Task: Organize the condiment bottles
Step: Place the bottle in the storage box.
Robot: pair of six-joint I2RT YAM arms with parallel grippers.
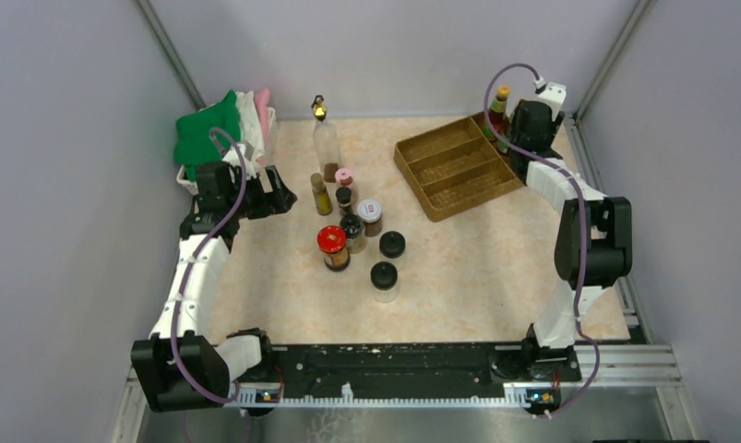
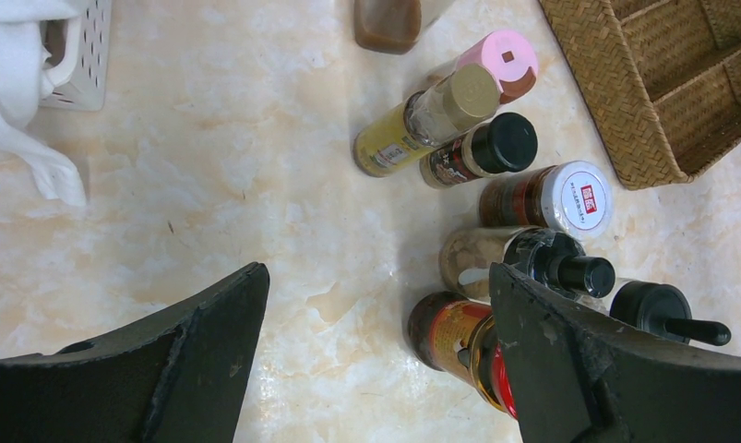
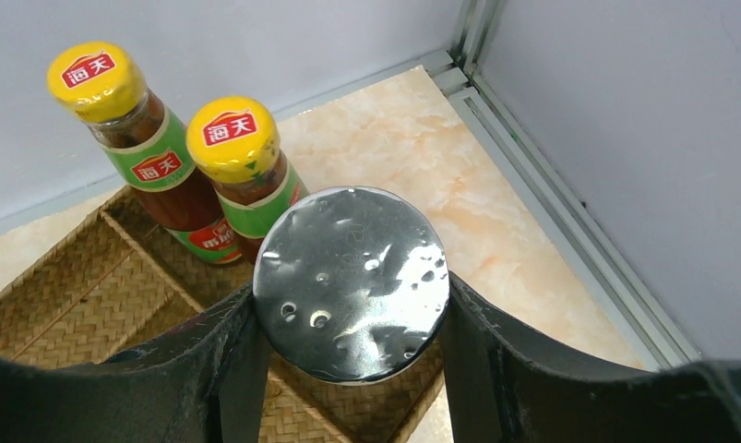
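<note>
table: marble-patterned | woven tray: far right on table | bottle cluster: upright mid-table, left of tray | left gripper: jaws spread wide, empty, just left of cluster | right gripper: jaws pinching silver-capped jar at tray's far-right end | two yellow-capped bottles: upright in tray, just beside jar

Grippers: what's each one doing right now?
Left gripper: open, empty.
Right gripper: closed on the silver-capped jar, over the tray.

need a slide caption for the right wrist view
Right gripper holding a silver-capped bottle at the woven tray, next to two yellow-capped bottles standing in it.
</note>
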